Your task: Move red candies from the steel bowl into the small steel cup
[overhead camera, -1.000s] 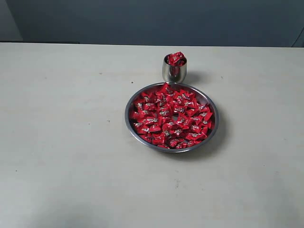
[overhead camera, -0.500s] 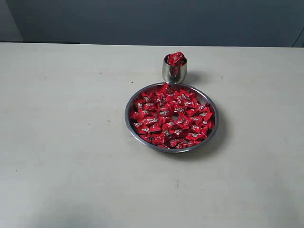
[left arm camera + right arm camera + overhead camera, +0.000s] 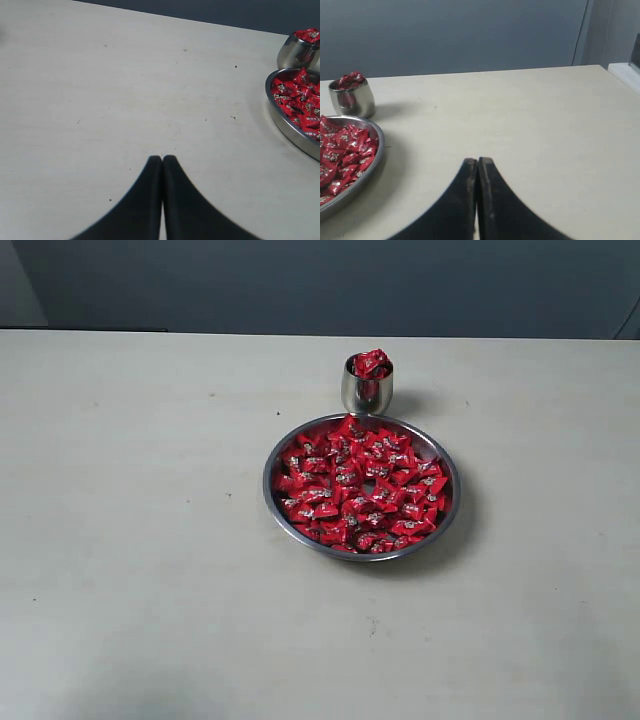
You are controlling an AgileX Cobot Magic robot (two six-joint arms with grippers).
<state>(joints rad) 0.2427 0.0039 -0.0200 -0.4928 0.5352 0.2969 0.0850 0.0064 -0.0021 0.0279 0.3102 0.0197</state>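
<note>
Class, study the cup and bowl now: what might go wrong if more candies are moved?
The small steel cup is already heaped above its rim, so another candy could slide off onto the table. The cup stands close beside the steel bowl, so a reach into the bowl might tip it. The red candies lie packed and overlapping, so a pinch may lift several.

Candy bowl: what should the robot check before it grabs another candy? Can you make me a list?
1. The steel bowl has red candies to pick: ok, it holds plenty.
2. The small steel cup stands upright just behind the bowl: ok.
3. Room in the cup: not ok, candies are heaped above its rim.
4. Left pincer ready to grab: not ok, it is shut and empty over bare table.
5. Right pincer ready to grab: not ok, it is shut, empty and beside the bowl.
</note>
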